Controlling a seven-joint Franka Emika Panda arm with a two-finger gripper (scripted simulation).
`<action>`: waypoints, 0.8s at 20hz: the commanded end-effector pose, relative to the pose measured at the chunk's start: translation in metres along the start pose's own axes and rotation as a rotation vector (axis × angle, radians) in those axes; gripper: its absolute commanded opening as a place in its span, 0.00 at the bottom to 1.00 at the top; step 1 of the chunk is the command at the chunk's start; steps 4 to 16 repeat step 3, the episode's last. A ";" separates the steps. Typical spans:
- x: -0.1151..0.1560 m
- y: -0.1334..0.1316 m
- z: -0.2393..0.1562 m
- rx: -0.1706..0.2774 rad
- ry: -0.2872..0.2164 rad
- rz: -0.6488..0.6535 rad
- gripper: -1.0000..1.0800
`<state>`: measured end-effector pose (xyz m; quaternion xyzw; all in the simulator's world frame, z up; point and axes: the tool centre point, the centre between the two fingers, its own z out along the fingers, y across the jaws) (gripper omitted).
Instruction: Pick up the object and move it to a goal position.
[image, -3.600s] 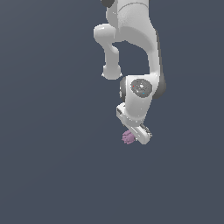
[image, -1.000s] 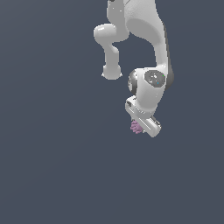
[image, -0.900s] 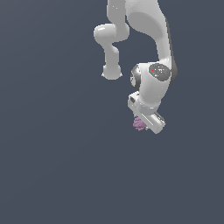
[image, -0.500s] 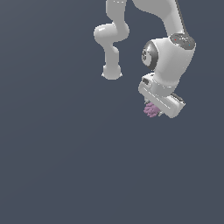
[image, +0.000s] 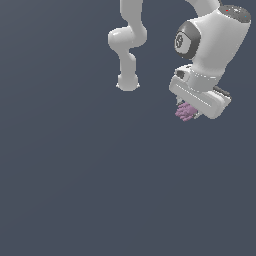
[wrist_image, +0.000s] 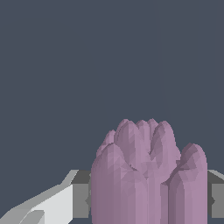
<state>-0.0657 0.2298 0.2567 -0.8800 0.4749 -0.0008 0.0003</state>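
The object (image: 186, 112) is a small lumpy pinkish-purple blob, hanging just under the white hand of my arm at the upper part of the exterior view's right. My gripper (image: 189, 113) is shut on it, and most of the fingers are hidden behind the hand and the blob. In the wrist view the object (wrist_image: 148, 175) fills the near field as a cluster of rounded lobes, pinched between two grey finger pads (wrist_image: 81, 199), one on each side.
The white arm (image: 212, 45) and its base column (image: 127, 50) stand at the top of the exterior view. Everything else is a plain dark grey-blue surface (image: 90, 190) with no other objects.
The arm has carried the object toward the exterior view's right and upward, from near the middle of the view. The grip on the blob has stayed the same.
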 end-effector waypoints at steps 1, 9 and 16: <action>-0.004 0.000 -0.006 -0.001 0.000 0.001 0.00; -0.005 0.000 -0.007 -0.001 0.000 0.001 0.00; -0.005 0.000 -0.007 -0.001 0.000 0.001 0.00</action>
